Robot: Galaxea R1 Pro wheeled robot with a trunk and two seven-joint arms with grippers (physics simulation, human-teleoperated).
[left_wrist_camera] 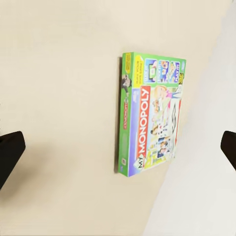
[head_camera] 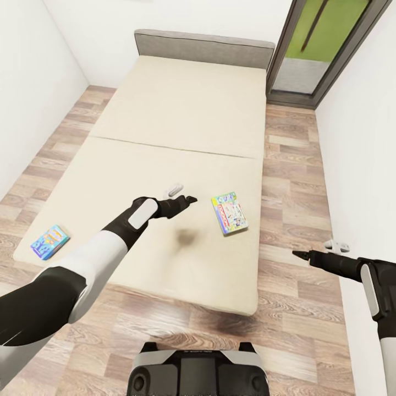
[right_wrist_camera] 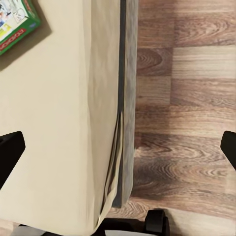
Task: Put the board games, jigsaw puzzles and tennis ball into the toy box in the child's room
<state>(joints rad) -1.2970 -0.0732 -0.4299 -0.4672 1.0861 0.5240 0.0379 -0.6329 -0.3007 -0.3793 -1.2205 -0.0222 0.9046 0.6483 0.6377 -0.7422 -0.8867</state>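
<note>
Two board games lie on the beige bed (head_camera: pixel 165 121). The green-edged Monopoly box (head_camera: pixel 229 213) rests flat near the mattress's right side, and the smaller blue box (head_camera: pixel 49 241) sits at its front left corner. My left gripper (head_camera: pixel 182 194) hovers open over the mattress, just left of the Monopoly box. In the left wrist view that Monopoly box (left_wrist_camera: pixel 150 113) lies ahead between the spread fingertips (left_wrist_camera: pixel 10 152). My right gripper (head_camera: pixel 318 250) hangs open over the floor, right of the bed. A corner of the Monopoly box (right_wrist_camera: pixel 14 22) shows in the right wrist view. The toy box, table, jigsaw puzzles and tennis ball are out of view.
A grey headboard (head_camera: pixel 203 48) closes the bed's far end. A doorway with a green panel (head_camera: pixel 324 38) stands at the back right. White walls flank narrow strips of wood floor (head_camera: pixel 291 181) on both sides. The bed's side edge (right_wrist_camera: pixel 123 123) runs beside my right gripper.
</note>
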